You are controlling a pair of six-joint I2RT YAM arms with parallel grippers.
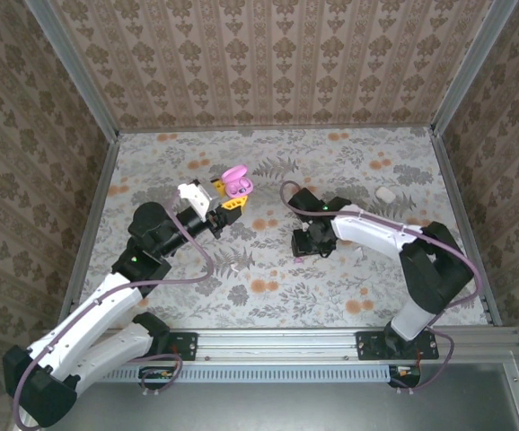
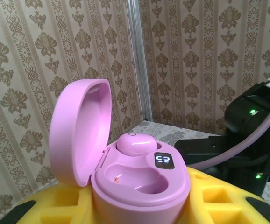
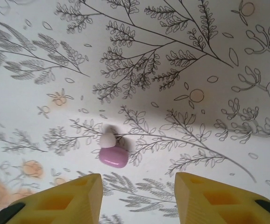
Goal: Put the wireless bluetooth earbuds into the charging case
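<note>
Left tool is pinching the glossy pink plastic charging case between its yellow fingers, holding it upright over the far left-of-centre part of the floral-patterned surface, with the hinged lid swung open to the left. One rounded pink earbud sits in the far socket, just behind the small lit display; the near socket is bare. Over to the right tool: it points down, jaws spread, gripping nothing, and the second pink earbud, white tip and all, lies on the surface just beyond its fingertips, nearer the left-hand one
</note>
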